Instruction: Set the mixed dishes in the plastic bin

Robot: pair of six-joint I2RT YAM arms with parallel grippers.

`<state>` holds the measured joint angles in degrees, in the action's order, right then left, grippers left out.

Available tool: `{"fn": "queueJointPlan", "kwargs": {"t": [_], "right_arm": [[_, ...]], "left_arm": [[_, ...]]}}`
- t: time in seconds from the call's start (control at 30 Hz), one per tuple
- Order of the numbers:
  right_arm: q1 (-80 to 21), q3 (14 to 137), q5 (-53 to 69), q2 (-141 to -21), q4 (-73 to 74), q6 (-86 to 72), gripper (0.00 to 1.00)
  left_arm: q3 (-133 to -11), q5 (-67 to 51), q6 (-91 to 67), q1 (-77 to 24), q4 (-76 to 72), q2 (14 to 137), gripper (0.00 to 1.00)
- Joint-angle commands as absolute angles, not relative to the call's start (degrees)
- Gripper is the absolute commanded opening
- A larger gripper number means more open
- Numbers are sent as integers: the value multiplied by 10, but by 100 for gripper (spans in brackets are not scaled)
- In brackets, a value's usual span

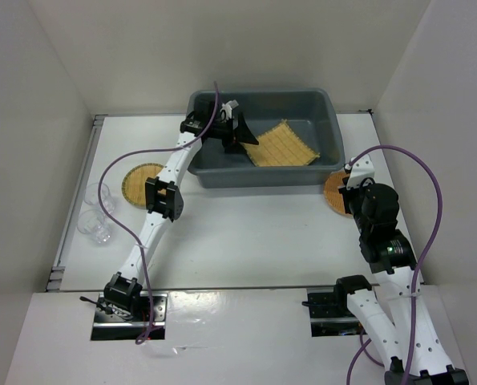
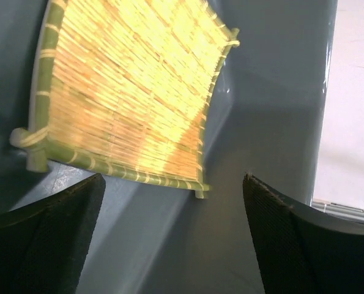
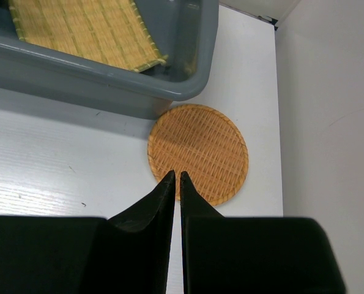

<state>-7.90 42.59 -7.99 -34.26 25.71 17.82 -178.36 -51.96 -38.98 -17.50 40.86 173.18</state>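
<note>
Nearest the arm bases, the small clear transparent cups point(image 1: 94, 215) stand on the white bench point(image 1: 246, 233), well to the left of and nearer than the left pincer point(image 2: 172, 179); just past them lies the round yellow woven straw mat point(image 1: 140, 183), also outside the bin. The right pincer point(image 3: 177, 177) has its fingers together on nothing, its tips over the near edge of the round orange woven straw mat point(image 3: 198, 153), which lies flat on the bench and touches, or nearly touches, the corner of the large dark grey plastic bin point(image 3: 188, 92) beyond it. Farthest, the left pincer stands with its fingers wide apart inside the bin, the square yellow woven bamboo mat point(image 2: 126, 92) lying free just ahead of them. Judged progress: one dish binned; both round mats and the cups are left.
</note>
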Motion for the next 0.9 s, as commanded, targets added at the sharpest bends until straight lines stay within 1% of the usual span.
{"fn": "queueJointPlan", "kwargs": {"t": [0.0,0.07,0.23,0.33,0.37,0.43,0.47,0.5,0.6,0.63,0.67,0.77,0.8,0.87], "right_arm": [[-84,423,-86,-343,223,174,11],[-84,423,-86,-343,223,174,11],[-84,423,-86,-343,223,174,11],[-84,423,-81,-343,223,174,11],[-84,423,-81,-343,223,174,11],[-84,423,-81,-343,223,174,11],[-84,423,-81,-343,223,174,11],[-84,418,-81,-343,223,174,11],[-90,417,-81,-343,223,174,11],[-90,417,-81,-343,223,174,12],[-90,417,-81,-343,223,174,12],[-90,417,-81,-343,223,174,12],[-90,417,-81,-343,223,174,12],[-90,417,-81,-343,223,174,13]], "left_arm": [[-1795,-511,-374,-172,406,1709,100],[-1795,-498,-381,-172,417,1709,100],[-1795,-419,-381,-167,457,1697,100],[-1795,-374,-369,-167,481,1664,100],[-1795,-335,-360,-167,482,1644,100],[-1795,-295,-354,-167,497,1620,93],[-1795,-282,-354,-167,497,1620,88],[-1795,-277,-354,-167,504,1615,61],[-1795,-255,-328,-181,526,1609,18],[-1795,-255,-314,-191,540,1609,7],[-1795,-240,-299,-197,552,1609,0],[-1795,-180,-251,-213,619,1604,0],[-1795,-142,-238,-214,646,1604,0],[-1795,-142,-238,-219,653,1604,0]]}}
